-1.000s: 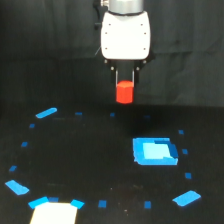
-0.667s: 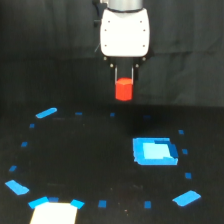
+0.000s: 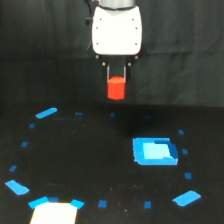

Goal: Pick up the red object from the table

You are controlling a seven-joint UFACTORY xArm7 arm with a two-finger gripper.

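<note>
A black curtain hangs behind a black bench (image 3: 90, 165), and the two run into each other with hardly a visible seam. Against that dark backdrop the arm's white housing (image 3: 116, 30) comes down from the top edge of the exterior view.

Beneath the housing the jaws (image 3: 116, 80) are closed on the red object (image 3: 116, 88), one thin dark finger pressed to each of its sides. The object sits upright between them, its upper part held inside the grip and its lower part showing below the fingertips. It hangs clear of the bench, in front of the curtain, with open dark space under it.

Farther below the jaws, the bench carries a loose ring of small blue tape marks (image 3: 102, 203). Below the jaws and toward the exterior view's right lies a large blue patch (image 3: 155, 151), roughly square, with a paler centre. Well below and toward the exterior view's left, at the near edge of the bench, is a white patch (image 3: 53, 213) with blue corners at its top. Longer blue strips lie at the ring's outer points: one up toward the exterior view's left (image 3: 46, 113), one low on that same side (image 3: 18, 188), and one low toward the exterior view's right (image 3: 186, 198).
</note>
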